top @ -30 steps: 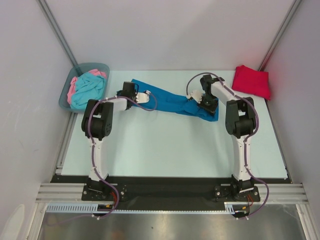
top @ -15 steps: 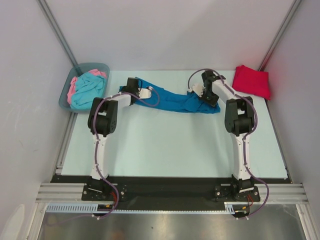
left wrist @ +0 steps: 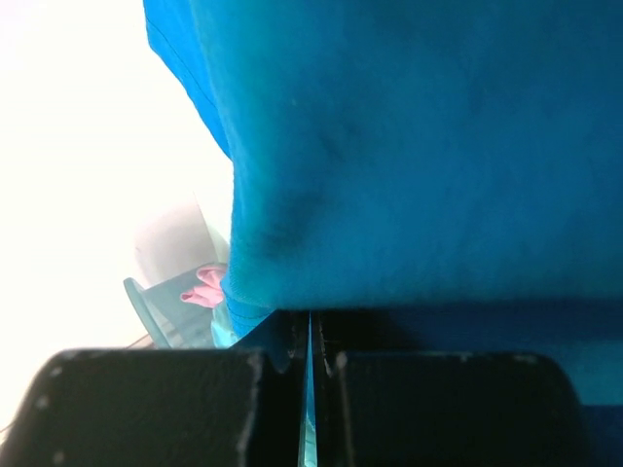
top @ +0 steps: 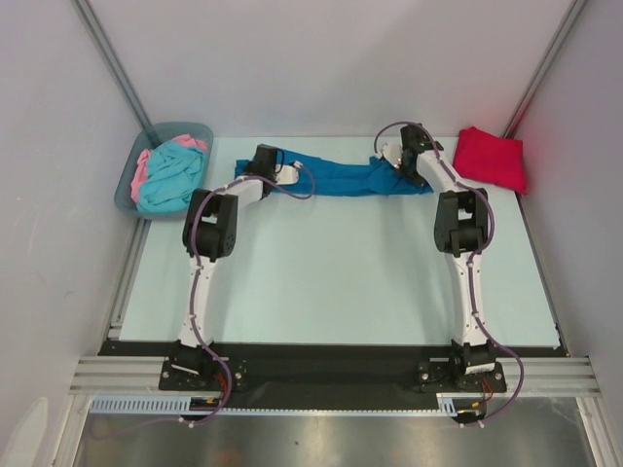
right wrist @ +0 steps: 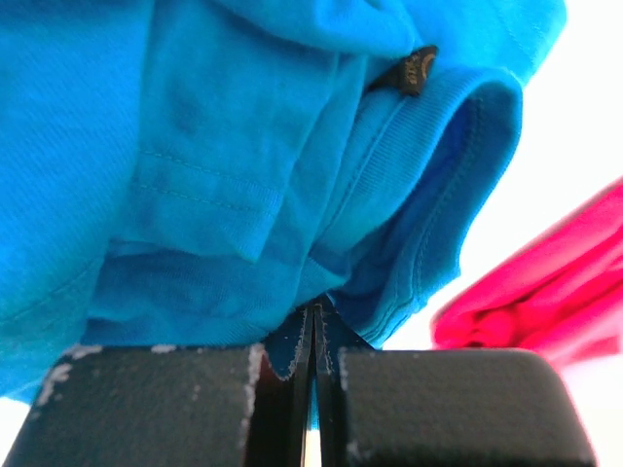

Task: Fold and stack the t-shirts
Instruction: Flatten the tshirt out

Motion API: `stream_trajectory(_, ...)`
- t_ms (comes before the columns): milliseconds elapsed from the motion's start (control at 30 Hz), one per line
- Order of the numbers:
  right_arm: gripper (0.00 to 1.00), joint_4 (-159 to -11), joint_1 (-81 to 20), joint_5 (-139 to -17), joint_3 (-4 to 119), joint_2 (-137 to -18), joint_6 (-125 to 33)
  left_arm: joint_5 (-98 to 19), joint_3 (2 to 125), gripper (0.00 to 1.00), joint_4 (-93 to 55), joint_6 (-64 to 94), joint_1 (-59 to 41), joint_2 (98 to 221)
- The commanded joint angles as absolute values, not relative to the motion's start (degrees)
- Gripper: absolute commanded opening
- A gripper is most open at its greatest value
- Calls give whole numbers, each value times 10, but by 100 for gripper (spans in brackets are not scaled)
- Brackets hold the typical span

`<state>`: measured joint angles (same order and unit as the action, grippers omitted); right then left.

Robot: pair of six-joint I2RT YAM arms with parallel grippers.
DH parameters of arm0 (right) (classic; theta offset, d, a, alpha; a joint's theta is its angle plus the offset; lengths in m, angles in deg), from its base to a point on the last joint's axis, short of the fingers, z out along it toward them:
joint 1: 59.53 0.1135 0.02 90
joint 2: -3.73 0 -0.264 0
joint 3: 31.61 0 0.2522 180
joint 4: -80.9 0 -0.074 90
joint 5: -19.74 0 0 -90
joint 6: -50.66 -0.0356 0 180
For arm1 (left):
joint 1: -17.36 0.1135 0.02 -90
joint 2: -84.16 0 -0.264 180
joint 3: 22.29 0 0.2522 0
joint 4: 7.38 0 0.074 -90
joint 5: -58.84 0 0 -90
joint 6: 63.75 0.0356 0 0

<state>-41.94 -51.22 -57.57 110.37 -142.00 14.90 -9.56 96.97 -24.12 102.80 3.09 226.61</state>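
Observation:
A deep blue t-shirt [top: 336,177] lies stretched in a band on the table between both grippers near the table's far edge. My left gripper [top: 282,176] is shut on its left end; blue cloth [left wrist: 419,146] fills the left wrist view above the closed jaws [left wrist: 311,336]. At the right end my right gripper [top: 394,167] is shut on the shirt by the collar [right wrist: 438,195], jaws pressed together on the fabric [right wrist: 313,326]. A folded red t-shirt [top: 490,158] lies at the far right corner, also seen as red cloth [right wrist: 545,292] in the right wrist view.
A grey-blue bin [top: 164,167] at the far left holds turquoise [top: 170,173] and pink [top: 142,165] shirts. The pale table [top: 331,282] stretches toward the arm bases. White walls and metal frame posts enclose the cell.
Both grippers have carried the blue shirt away from the bases toward the far edge. The shirt has gone from a slanted curve to a nearly straight horizontal band.

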Motion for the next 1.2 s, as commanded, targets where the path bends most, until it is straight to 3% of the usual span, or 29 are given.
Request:
stream_trajectory(0,0,-502,-534,-544,1115,-1483,170,-64,1010,0,-263,1020,29,2294)
stream_trajectory(200,2,-468,-532,-577,1137,-1468,146,-59,1004,0,-266,994,29,2275)
stream_trajectory(267,19,-439,-529,-596,1108,-1444,137,-59,991,0,-265,988,30,2254)
stream_trajectory(300,33,-435,-524,-608,1088,-1415,136,-59,978,0,-262,980,30,2247)
stream_trajectory(367,47,-439,-520,-617,1035,-1381,133,-52,965,1,-255,974,29,2232)
stream_trajectory(433,52,-436,-515,-630,1012,-1340,133,-45,947,16,-242,969,30,2212)
stream_trajectory(467,53,-435,-515,-631,997,-1329,130,-43,941,21,-240,966,30,2206)
stream_trajectory(500,54,-425,-514,-640,993,-1317,129,-42,935,34,-238,964,30,2191)
stream_trajectory(667,54,-402,-510,-662,976,-1255,132,-30,924,57,-235,958,30,2162)
stream_trajectory(1167,56,-426,-478,-663,972,-1208,154,-18,847,60,-226,931,29,2100)
